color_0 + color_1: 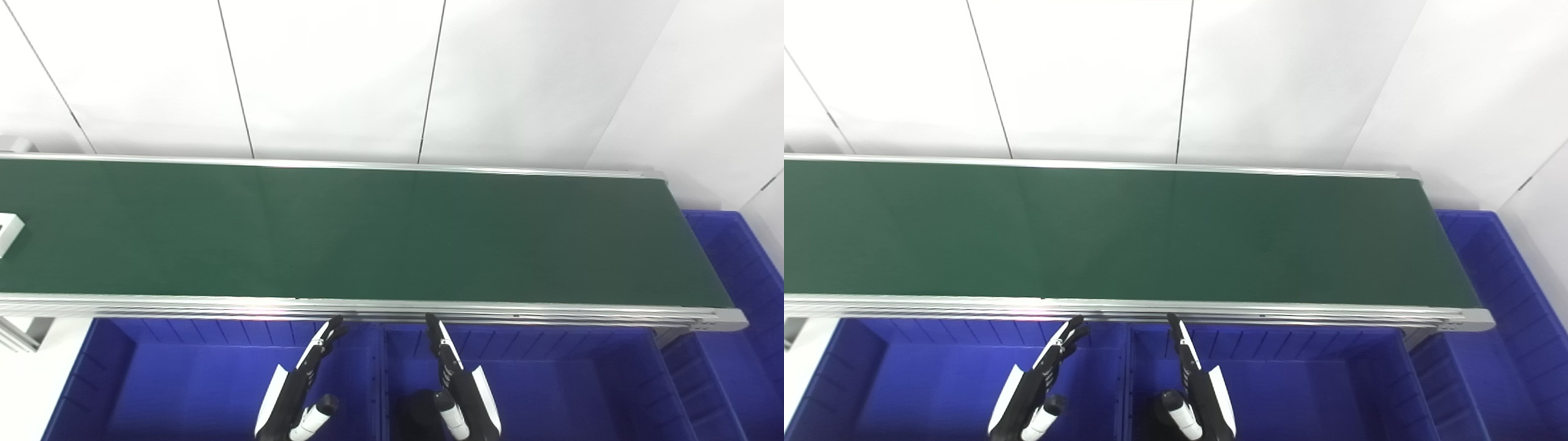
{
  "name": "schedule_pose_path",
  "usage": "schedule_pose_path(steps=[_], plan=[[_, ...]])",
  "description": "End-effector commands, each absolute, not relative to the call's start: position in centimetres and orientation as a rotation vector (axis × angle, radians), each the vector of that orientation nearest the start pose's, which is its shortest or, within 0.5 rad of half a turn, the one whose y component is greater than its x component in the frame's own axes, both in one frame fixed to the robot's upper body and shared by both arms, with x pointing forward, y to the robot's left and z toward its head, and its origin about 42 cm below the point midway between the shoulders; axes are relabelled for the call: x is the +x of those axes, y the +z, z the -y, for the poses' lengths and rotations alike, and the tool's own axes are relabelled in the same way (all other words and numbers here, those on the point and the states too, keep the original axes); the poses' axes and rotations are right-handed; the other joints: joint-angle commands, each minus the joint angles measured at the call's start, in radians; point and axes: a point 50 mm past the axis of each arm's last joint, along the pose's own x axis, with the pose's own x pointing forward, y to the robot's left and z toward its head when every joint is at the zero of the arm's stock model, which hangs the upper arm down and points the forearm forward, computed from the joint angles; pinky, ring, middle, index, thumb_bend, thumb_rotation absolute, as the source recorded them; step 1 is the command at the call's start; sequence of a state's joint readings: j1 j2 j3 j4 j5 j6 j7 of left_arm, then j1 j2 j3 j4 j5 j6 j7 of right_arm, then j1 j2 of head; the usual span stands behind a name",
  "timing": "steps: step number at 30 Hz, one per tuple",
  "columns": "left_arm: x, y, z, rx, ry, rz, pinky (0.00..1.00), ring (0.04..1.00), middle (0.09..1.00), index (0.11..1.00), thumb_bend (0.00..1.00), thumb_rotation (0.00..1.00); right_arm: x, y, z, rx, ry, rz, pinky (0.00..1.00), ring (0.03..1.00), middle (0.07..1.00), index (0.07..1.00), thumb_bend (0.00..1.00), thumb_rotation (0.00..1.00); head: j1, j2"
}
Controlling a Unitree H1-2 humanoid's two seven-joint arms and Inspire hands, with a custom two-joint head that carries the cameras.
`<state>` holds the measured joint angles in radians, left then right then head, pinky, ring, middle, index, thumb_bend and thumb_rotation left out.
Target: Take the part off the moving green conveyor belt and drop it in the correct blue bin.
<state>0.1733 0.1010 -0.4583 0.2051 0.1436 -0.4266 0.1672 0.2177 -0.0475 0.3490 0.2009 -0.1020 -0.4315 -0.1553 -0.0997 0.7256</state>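
A small white part (7, 231) enters at the far left of the long green conveyor belt (367, 239). Both black-and-white hands, left hand (297, 386) and right hand (459, 386), wait open and empty over the blue plastic bins (184, 380), seemingly ready to catch it.

Count, both head views: one green conveyor belt (367, 233). One white part (7, 231) on it, cut off by the left picture edge. Three blue bins: left bin (184, 380), middle bin (551, 380), and a third bin (735, 275) at the belt's right end. Two hands: left hand (300, 386), right hand (459, 386).
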Motion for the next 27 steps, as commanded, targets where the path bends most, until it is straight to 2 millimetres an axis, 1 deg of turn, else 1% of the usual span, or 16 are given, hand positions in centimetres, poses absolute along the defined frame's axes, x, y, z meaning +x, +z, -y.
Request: schedule_pose_path(steps=[1,5,8,16,27], plan=[[19.41,3.61,-13.43,0.123,-0.326,0.155,0.95,0.948,0.913,0.941,0.92,1.0,18.76,3.38,14.44,-0.044,0.194,0.113,0.99,0.992,0.999,0.993,0.94,1.0,0.001,0.002],[19.54,3.56,-13.44,0.12,-0.331,0.152,0.94,0.934,0.91,0.942,0.93,1.0,18.85,3.41,14.36,-0.042,0.197,0.113,0.98,0.988,1.0,0.999,0.96,1.0,-0.001,-0.003],[19.53,3.49,-13.42,0.117,-0.331,0.148,0.94,0.946,0.913,0.941,0.93,1.0,18.8,3.42,14.37,-0.051,0.202,0.115,0.98,0.986,0.995,0.99,0.93,1.0,-0.001,-0.008],[19.58,3.37,-13.41,0.125,-0.327,0.146,0.94,0.945,0.907,0.938,0.91,1.0,18.8,3.28,14.25,-0.064,0.203,0.112,0.98,0.979,0.988,0.985,0.93,1.0,-0.004,-0.01],[19.55,3.35,-13.46,0.122,-0.331,0.143,0.96,0.952,0.91,0.941,0.92,1.0,18.64,3.19,14.17,-0.069,0.202,0.106,0.97,0.96,0.981,0.987,0.98,1.0,-0.006,-0.002]])
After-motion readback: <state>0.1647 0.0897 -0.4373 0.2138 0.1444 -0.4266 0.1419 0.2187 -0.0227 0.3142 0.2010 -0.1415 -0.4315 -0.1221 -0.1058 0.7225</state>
